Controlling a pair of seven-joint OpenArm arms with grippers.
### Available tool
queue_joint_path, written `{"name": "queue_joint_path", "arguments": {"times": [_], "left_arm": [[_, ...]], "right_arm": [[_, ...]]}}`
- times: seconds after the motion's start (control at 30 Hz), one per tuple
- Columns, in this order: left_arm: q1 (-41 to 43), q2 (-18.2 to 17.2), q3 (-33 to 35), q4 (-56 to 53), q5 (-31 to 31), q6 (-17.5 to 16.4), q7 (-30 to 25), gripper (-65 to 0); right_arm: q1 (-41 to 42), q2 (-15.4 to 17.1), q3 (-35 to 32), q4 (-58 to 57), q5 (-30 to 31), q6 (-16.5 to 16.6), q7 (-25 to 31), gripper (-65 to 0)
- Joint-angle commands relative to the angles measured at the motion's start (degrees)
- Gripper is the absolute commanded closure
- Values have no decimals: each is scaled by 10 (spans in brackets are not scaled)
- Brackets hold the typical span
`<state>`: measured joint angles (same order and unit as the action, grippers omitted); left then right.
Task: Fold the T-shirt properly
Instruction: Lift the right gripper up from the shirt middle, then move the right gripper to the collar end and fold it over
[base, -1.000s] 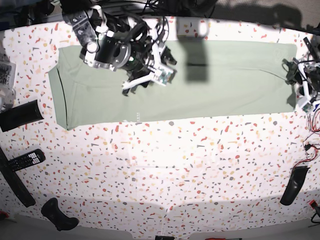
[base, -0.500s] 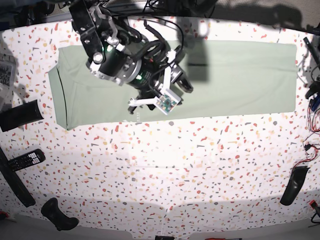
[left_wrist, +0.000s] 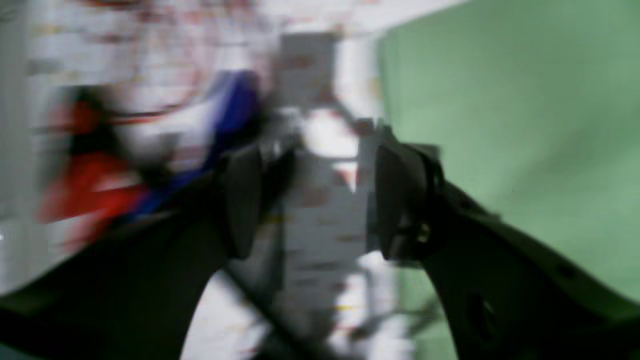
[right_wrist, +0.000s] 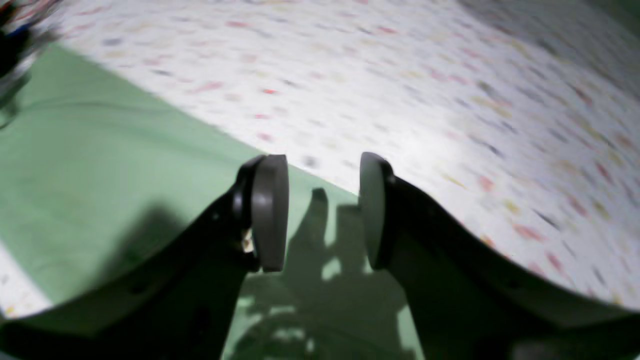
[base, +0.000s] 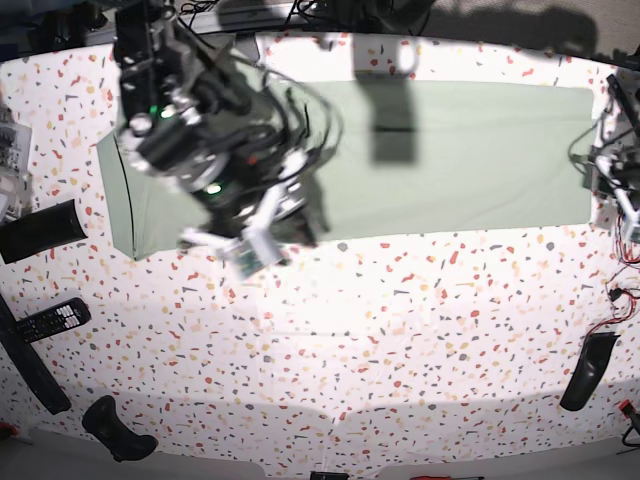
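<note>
The T-shirt (base: 470, 160) lies flat as a long pale green band across the back of the terrazzo table (base: 400, 340). My right gripper (base: 240, 256) hangs over the shirt's front edge at the left. In the right wrist view it (right_wrist: 322, 210) is open and empty, with green cloth (right_wrist: 100, 165) under and left of its pads. My left gripper (base: 608, 180) is at the shirt's right end. In the blurred left wrist view it (left_wrist: 320, 200) is open and empty over bare table, with the shirt (left_wrist: 515, 125) to its right.
A black remote (base: 52, 320) and black bars (base: 40, 230) lie at the left edge, and a black object (base: 118, 428) at the front left. A black piece (base: 587, 370) and loose wires (base: 625, 285) are at the right edge.
My right arm has swung from the back middle of the shirt forward and left to its front edge. My left arm pulled out of view, then came back to the shirt's right end.
</note>
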<state>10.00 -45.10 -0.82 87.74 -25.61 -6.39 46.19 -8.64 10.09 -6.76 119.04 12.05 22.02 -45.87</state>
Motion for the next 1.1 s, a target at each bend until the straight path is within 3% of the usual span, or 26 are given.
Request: {"name": "queue_joint_path", "arguments": {"times": [0.0, 0.13, 0.3, 0.53, 0.7, 0.87, 0.93, 1.07], "left_arm": [[-7, -2, -7, 7, 3, 3, -9, -329], [-7, 27, -8, 7, -12, 3, -8, -329], [-7, 35, -59, 7, -30, -17, -10, -329], [-6, 35, -215, 6, -221, -187, 60, -329], [-6, 35, -232, -66, -247, -228, 66, -329], [-7, 35, -231, -185, -370, -306, 67, -329], [-7, 35, -231, -203, -362, -323, 57, -329], [-6, 35, -231, -207, -289, -322, 37, -329]], "right_arm": [[-1, -3, 21, 16, 4, -2, 10, -231], [-47, -9, 104, 41, 4, -2, 20, -231], [-114, -9, 189, 97, 4, -1, 20, -231], [-172, -9, 268, 155, 4, -1, 12, -231], [-194, -19, 322, 160, 4, -2, 3, -231], [-198, -59, 382, 160, 6, 0, 4, -231], [-198, -61, 388, 160, 11, 3, 3, -231], [-198, -61, 388, 160, 17, 14, -7, -231]]}}
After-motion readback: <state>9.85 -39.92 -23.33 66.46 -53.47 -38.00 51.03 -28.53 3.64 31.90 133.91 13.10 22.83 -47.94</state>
